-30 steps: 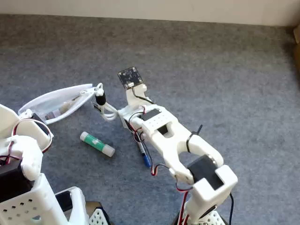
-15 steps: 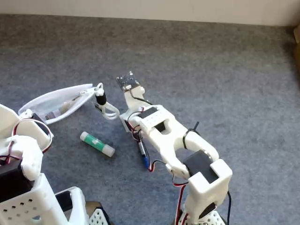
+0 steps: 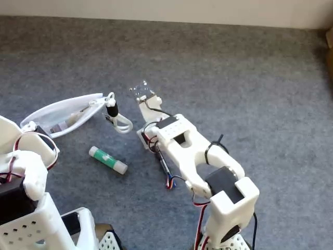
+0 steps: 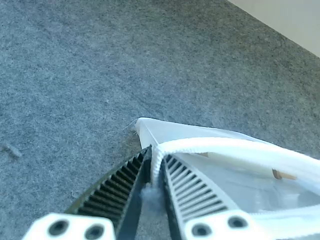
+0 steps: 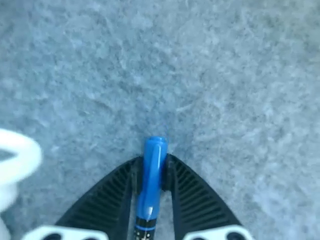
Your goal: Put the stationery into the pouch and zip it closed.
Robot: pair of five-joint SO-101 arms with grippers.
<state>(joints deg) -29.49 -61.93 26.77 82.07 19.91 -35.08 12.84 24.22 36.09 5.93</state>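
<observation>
Translucent white soft-plastic pouch (image 3: 65,115): held up over fuzzy grey carpet (image 3: 250,78), one corner pinched tight between the ribbed fingers of the left gripper (image 4: 154,156). White plastic right arm (image 3: 192,151): stretched low over the carpet, right gripper (image 5: 151,161) clamped on a smooth blue cylindrical pen (image 5: 151,185). Green-and-white glue stick (image 3: 107,160): lies loose on the carpet, near the pouch.
</observation>
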